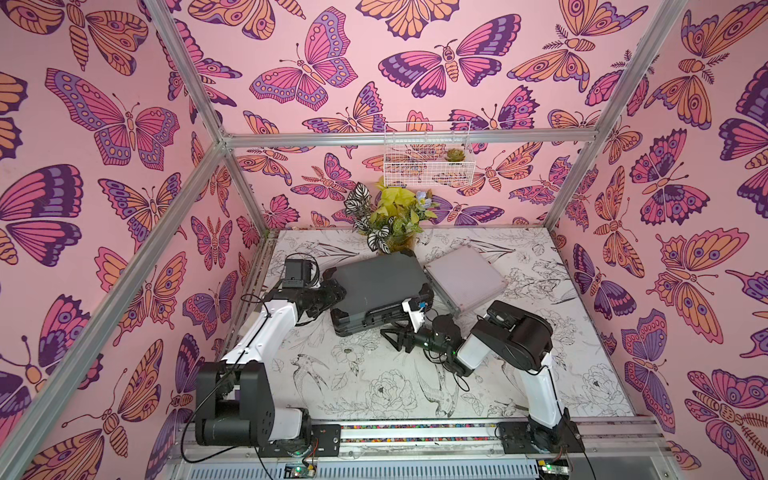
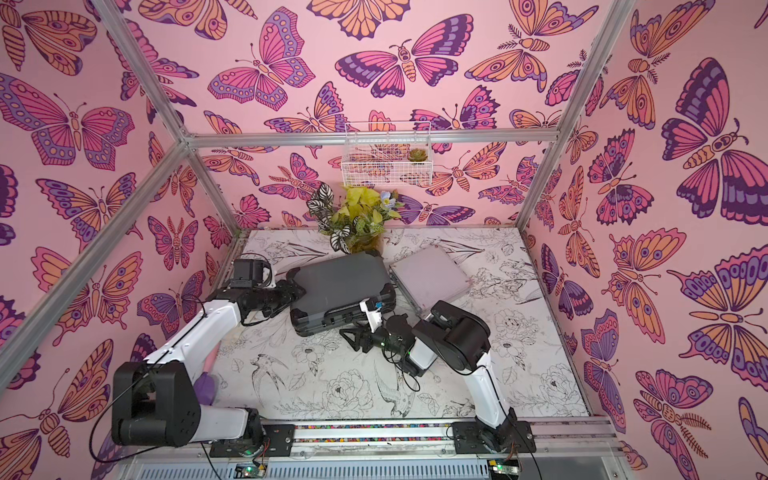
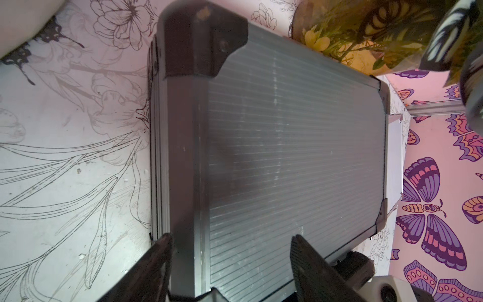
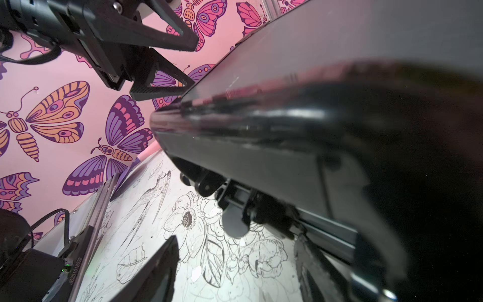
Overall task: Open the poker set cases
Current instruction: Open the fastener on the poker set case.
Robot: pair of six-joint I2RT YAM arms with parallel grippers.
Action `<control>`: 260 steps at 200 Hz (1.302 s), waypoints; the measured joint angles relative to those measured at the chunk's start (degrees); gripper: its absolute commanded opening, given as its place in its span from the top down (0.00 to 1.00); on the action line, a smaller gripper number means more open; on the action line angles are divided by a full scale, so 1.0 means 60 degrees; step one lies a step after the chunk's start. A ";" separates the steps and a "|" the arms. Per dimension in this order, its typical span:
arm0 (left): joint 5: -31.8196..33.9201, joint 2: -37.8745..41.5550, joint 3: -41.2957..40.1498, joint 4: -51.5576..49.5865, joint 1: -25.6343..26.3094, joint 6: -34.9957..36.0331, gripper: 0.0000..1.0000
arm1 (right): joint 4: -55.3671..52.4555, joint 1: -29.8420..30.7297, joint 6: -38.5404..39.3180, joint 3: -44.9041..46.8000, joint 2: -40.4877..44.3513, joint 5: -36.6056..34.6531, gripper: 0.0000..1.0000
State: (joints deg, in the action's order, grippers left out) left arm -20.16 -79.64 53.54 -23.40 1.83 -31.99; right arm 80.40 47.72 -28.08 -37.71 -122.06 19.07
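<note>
Two cases on the bench: pink aluminium case, grey case, its ribs visible only from my left wrist. Left fingers straddle its edge, released; right fingers released, empty.

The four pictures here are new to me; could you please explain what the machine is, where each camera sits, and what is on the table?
It is a two-armed robot: the left arm and right arm stand at the near edge of the table, each ending in two jaws. Two pictures look down from one camera head above, so they are almost identical. The other two come from a camera on each wrist, looking past that arm's jaws. On the table lie a dark grey case and, beside it, a smaller silvery-pink case, both shut, with a potted plant behind. The left arm's jaws stand open astride an edge of the dark case; the right arm's stand open near its handle side. Nothing is held.
</note>
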 measured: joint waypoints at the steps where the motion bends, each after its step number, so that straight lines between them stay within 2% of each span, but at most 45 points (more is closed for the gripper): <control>1: 0.0000 0.0000 -0.0007 0.0007 0.0000 0.0000 0.28 | -0.0004 0.0004 -0.0004 -0.0004 -0.0015 0.0000 0.28; 80: -0.0004 -0.0408 -0.0404 0.0138 -0.0033 -0.0087 0.29 | -0.0015 0.0018 -0.0004 -0.0135 -0.0197 -0.0007 0.28; 260: -0.0007 -0.0433 -0.0448 0.0233 -0.0131 -0.0109 0.28 | -0.0007 0.0018 0.0193 -0.0113 -0.0193 0.0073 0.28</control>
State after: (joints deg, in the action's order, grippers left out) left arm -20.21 -82.24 50.85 -22.00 1.04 -32.64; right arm 80.36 47.83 -26.92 -38.39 -123.22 19.51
